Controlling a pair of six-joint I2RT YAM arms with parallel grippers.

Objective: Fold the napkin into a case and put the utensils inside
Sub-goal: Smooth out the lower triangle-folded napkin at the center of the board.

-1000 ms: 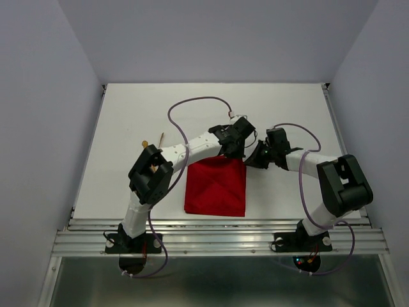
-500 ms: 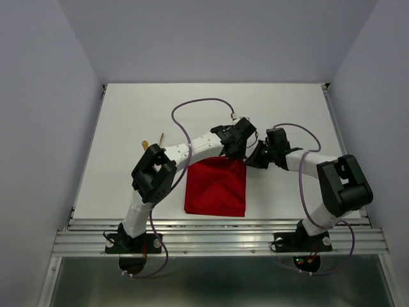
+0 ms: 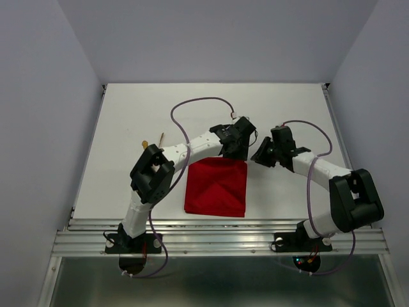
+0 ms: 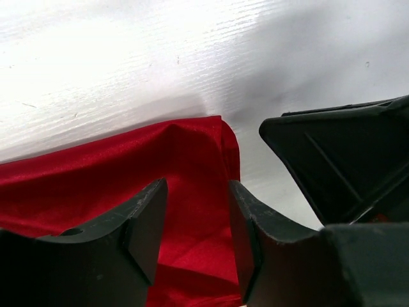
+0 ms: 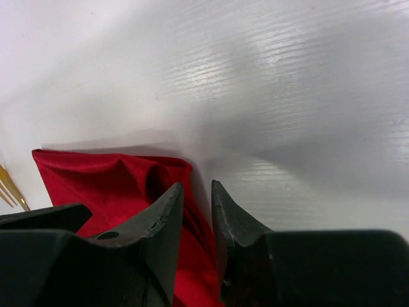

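On the table (image 3: 128,115) lies a folded red napkin (image 3: 215,188).

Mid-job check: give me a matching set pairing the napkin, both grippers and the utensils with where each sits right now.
1 napkin
2 left gripper
3 right gripper
4 utensils

A left of the napkin, mostly hidden behind the left arm
B over the napkin's far right corner, jaws wide apart
C lying folded and flat
D just right of the napkin's far right corner, jaws narrowly apart

Pairs: 1-C, 2-B, 3-D, 4-A
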